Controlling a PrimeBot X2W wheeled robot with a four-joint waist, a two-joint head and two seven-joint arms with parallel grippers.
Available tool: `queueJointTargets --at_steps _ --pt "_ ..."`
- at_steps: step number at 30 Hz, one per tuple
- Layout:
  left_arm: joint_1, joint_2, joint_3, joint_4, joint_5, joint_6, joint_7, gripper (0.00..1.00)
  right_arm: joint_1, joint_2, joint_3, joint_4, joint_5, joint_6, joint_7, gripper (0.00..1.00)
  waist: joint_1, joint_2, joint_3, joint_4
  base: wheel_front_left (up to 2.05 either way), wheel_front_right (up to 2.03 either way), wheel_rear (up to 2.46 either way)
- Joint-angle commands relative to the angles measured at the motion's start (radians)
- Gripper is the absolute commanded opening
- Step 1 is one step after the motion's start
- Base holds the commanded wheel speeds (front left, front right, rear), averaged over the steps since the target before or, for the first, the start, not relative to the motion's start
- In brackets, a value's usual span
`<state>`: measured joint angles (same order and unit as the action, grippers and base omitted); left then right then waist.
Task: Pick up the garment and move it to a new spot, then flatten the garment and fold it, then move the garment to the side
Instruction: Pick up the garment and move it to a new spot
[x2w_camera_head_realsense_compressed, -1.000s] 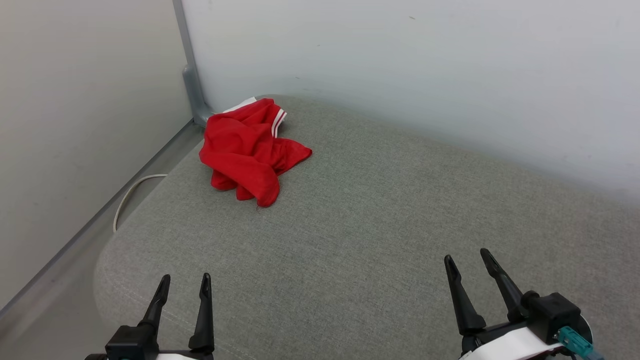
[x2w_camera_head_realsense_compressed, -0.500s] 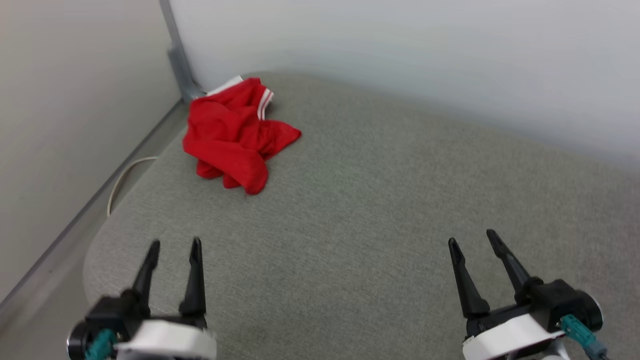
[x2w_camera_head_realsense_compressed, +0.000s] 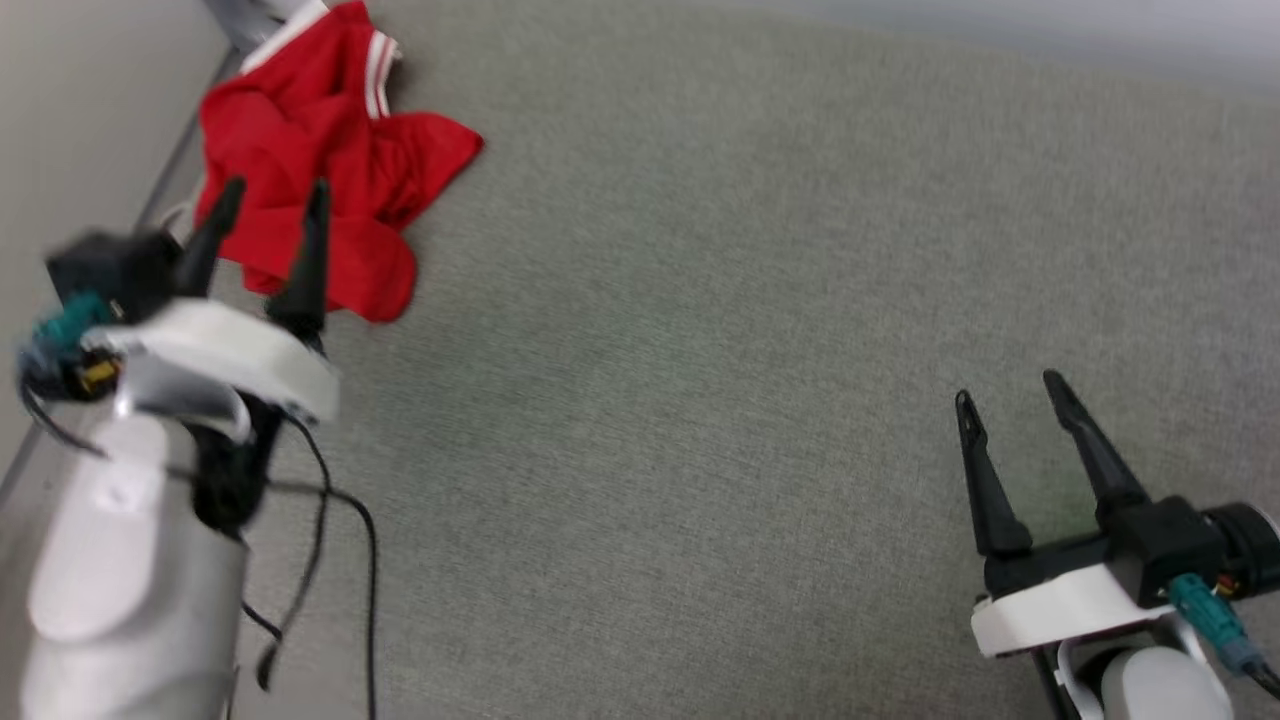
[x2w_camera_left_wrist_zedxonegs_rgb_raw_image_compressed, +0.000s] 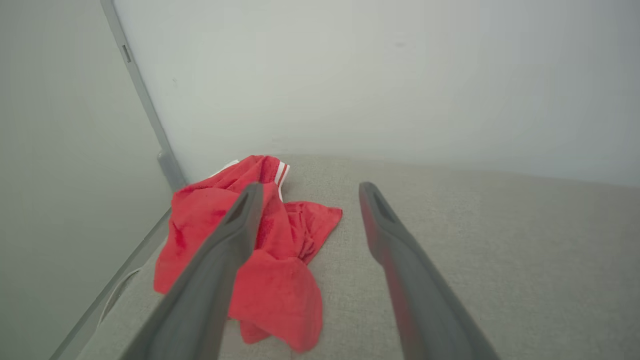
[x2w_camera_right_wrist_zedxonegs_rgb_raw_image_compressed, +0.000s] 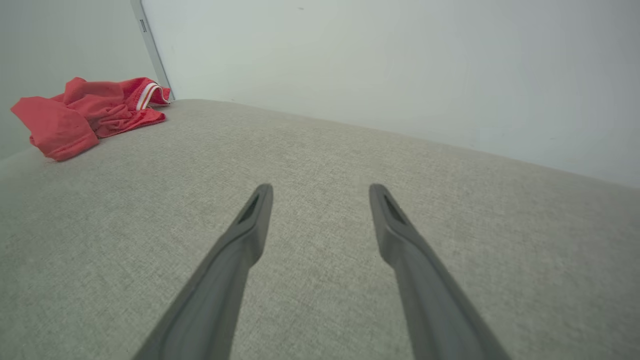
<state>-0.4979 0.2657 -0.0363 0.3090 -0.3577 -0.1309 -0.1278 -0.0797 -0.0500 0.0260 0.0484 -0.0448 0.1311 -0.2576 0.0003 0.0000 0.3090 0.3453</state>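
The left end effector (x2w_camera_head_realsense_compressed: 277, 190) has swung forward to the crumpled garment (x2w_camera_head_realsense_compressed: 290, 110). Its fingers are spread and empty, and it appears to hover just short of the cloth. The right end effector (x2w_camera_head_realsense_compressed: 1007, 390), also spread, waits well apart. The garment lies at the grey seat's (x2w_camera_head_realsense_compressed: 700, 350) far left corner, so the pickup looks close.

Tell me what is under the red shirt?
The red shirt lies crumpled on the grey cushion. The cushion shows beside it, but the heap hides whatever lies right beneath.
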Motion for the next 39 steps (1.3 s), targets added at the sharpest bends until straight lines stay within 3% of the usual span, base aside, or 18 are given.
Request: queueJointTargets --at_steps 1,4,7,10,19,23,24,25,31,39 --pt "-0.088 0.033 -0.012 0.055 -0.065 0.001 0.102 1.00 -0.032 0.000 -0.009 -0.027 -0.011 -0.001 0.004 1.00 -0.0003 0.0000 0.103 -0.050 0.00 0.00 0.00" --pt "-0.199 0.114 -0.041 0.133 -0.113 0.001 0.279 1.00 -0.044 -0.001 -0.039 -0.047 -0.011 -0.001 0.010 1.00 -0.0003 0.0000 0.150 -0.069 0.00 0.00 0.00" --pt "-0.289 0.154 -0.080 0.211 -0.161 0.001 0.430 1.00 -0.051 0.001 -0.045 -0.059 -0.034 -0.001 0.015 1.00 -0.0003 0.0000 0.194 -0.081 0.00 0.00 0.00" --pt "-0.357 0.218 -0.110 0.280 -0.174 0.001 0.540 1.00 -0.059 0.000 -0.046 -0.068 -0.040 -0.001 0.015 1.00 -0.0003 0.0000 0.230 -0.099 0.00 0.00 0.00" --pt "-0.454 0.280 -0.195 0.437 -0.239 0.001 0.701 1.00 -0.067 -0.003 -0.068 -0.063 -0.051 -0.001 0.023 1.00 -0.0003 0.0000 0.289 -0.127 0.00 0.00 0.00" --pt "-0.463 0.281 -0.245 0.501 -0.298 0.001 0.736 1.00 -0.065 -0.004 -0.073 -0.058 -0.057 -0.001 0.023 1.00 -0.0003 0.0000 0.296 -0.130 0.00 0.00 0.00" --pt "-0.460 0.275 -0.256 0.513 -0.321 0.001 0.749 0.35 -0.066 -0.004 -0.075 -0.056 -0.058 -0.001 0.023 1.00 -0.0003 0.0000 0.295 -0.130 0.00 0.00 0.00" --pt "-0.457 0.271 -0.268 0.521 -0.342 0.001 0.759 0.00 -0.069 -0.004 -0.078 -0.055 -0.061 -0.001 0.024 1.00 -0.0003 0.0000 0.294 -0.129 0.00 0.00 0.00" --pt "-0.442 0.298 -0.343 0.490 -0.428 0.001 0.710 0.00 -0.070 -0.003 -0.074 -0.048 -0.061 -0.001 0.022 1.00 -0.0003 0.0000 0.261 -0.118 0.00 0.00 0.00" --pt "-0.422 0.385 -0.416 0.405 -0.441 0.001 0.419 0.00 -0.060 -0.002 -0.061 -0.001 -0.030 -0.001 0.003 1.00 -0.0003 0.0000 0.135 -0.125 0.00 0.00 0.00"
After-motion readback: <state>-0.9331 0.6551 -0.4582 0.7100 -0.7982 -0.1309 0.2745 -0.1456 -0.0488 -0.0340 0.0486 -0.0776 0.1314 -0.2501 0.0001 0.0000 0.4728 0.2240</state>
